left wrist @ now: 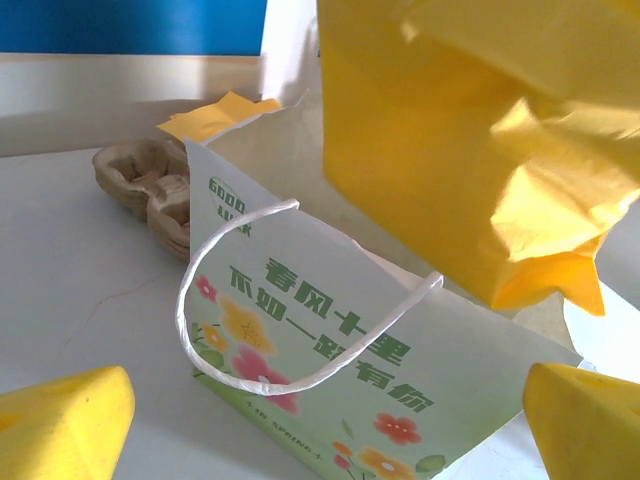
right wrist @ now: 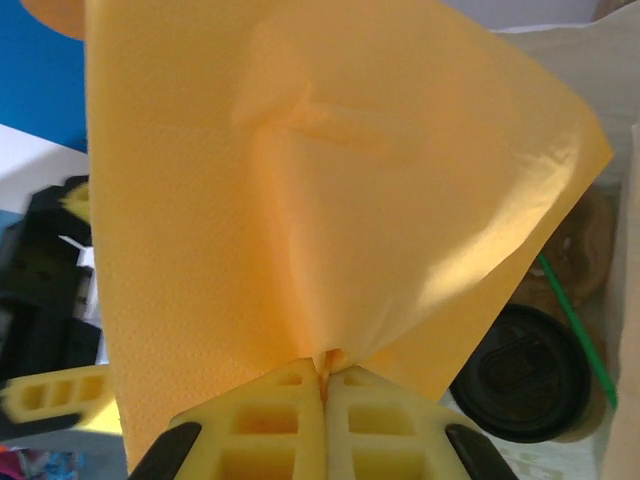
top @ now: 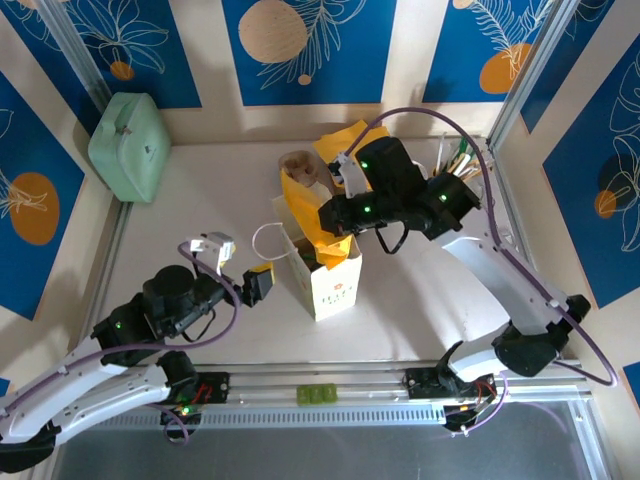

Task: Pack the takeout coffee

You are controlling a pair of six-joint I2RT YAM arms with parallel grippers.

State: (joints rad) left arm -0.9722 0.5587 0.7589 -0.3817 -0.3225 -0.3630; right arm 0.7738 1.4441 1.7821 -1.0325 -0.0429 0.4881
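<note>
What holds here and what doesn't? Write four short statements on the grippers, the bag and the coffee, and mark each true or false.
1. The right gripper is shut on the yellow napkin. True.
2. The left gripper grips the bag's handle. False: it is open beside the paper bag, gripping nothing.
3. The paper bag lies flat on its side. False: it stands upright with its mouth open.
4. The takeout coffee has its black lid on. True.
</note>
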